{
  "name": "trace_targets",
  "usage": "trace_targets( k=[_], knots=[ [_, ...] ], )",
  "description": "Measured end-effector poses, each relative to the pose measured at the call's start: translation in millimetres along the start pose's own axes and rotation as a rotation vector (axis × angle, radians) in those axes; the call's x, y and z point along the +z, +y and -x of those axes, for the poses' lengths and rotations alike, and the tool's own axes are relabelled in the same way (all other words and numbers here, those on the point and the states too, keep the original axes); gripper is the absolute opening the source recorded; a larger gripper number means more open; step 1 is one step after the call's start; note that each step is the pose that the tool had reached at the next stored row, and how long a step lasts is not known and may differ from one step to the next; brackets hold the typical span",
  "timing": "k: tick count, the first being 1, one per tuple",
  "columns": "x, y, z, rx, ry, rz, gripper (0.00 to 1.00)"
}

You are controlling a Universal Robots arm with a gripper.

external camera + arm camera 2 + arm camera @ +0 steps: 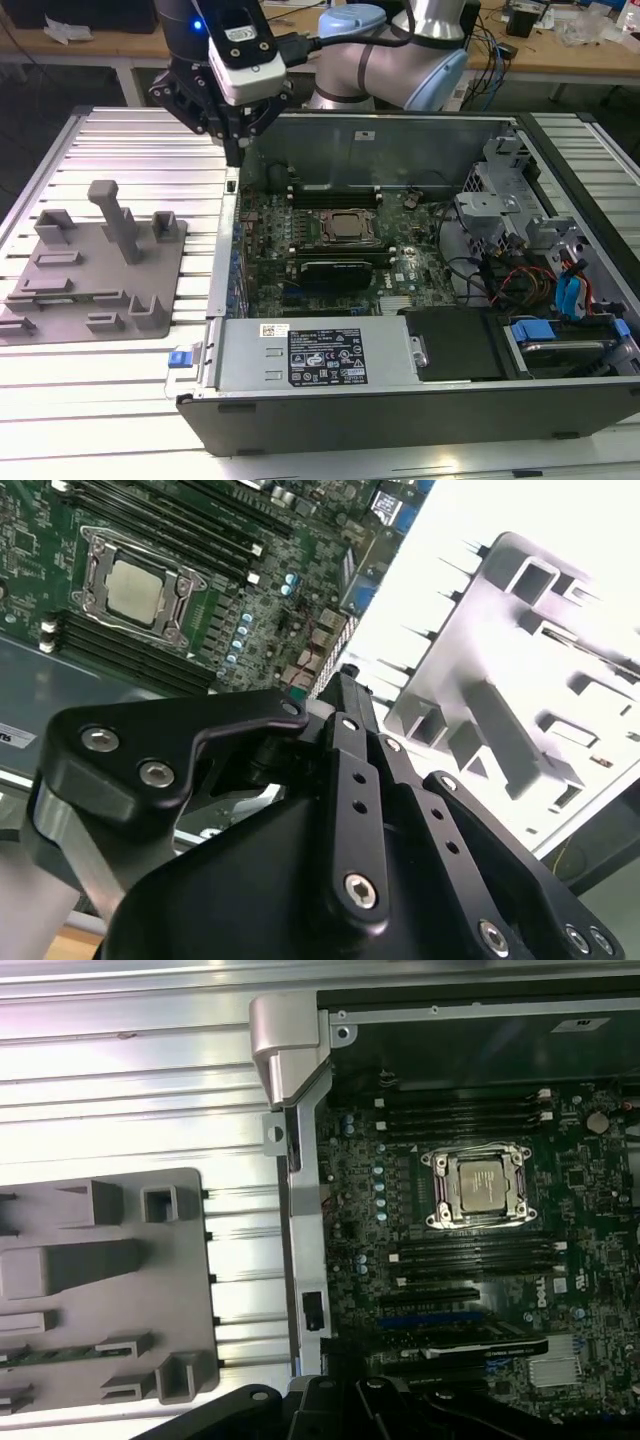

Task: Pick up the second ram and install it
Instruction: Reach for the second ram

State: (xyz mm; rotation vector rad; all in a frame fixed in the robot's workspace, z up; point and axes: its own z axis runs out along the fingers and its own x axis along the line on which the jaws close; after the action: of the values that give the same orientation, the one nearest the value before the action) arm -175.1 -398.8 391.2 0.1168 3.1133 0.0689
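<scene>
Over the seam between the slatted metal table (pixel 120 150) and the open computer case (pixel 380 130), the gripper (pixel 236 150) hangs above the case wall on the exterior view's left. Its fingers look pressed together with nothing between them. In the exterior view they taper to one dark tip, and in the second wrist view the black linkages converge on a single narrow bar. As far as the first wrist view lets me tell, the second ram (pixel 60 1353) is the thin green strip lying along a slot of the grey fixture plate (pixel 180 1290), well apart from the gripper. That plate rests on the table just beside the case and carries several upright blocks and one taller post (pixel 118 215). Inside the case lies the green motherboard (pixel 270 230), with the CPU socket (pixel 345 227) near its middle. Long dark memory slots (pixel 340 190) run on both sides of the socket, and a black expansion card (pixel 345 268) sits between it and the labelled silver box (pixel 310 355) at the case's near edge
</scene>
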Motion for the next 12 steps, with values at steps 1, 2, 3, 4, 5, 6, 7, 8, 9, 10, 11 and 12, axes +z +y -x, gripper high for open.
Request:
trace_targets(
  k=[1,2,3,4,5,6,7,8,9,10,11,12],
  knots=[
    [0.2,-0.2,-2.6,0.000,0.0000,0.0001,0.08],
    [0.3,-0.4,-5.1,0.000,0.0000,0.0000,0.08],
    [0.5,-0.5,-6.8,0.000,0.0000,0.0000,0.08],
    [0.6,-0.7,-8.8,0.000,0.0000,0.0000,0.08],
    [0.7,-0.9,-11.0,0.000,0.0000,0.0000,0.08],
    [0.7,-1.0,-12.5,0.000,0.0000,0.0000,0.08],
    [0.7,-1.1,-14.4,0.000,0.0000,0.0000,0.08],
    [0.8,-1.3,-16.5,0.000,0.0000,0.0001,0.08],
    [0.8,-1.6,-20.7,0.000,0.0000,0.0000,0.08],
    [0.8,-1.7,-22.6,0.000,0.0001,0.0000,0.08],
    [0.8,-1.9,-24.3,0.000,0.0000,0.0000,0.08],
    [0.9,-2.0,-26.2,0.000,0.0000,0.0000,0.08]
  ],
)
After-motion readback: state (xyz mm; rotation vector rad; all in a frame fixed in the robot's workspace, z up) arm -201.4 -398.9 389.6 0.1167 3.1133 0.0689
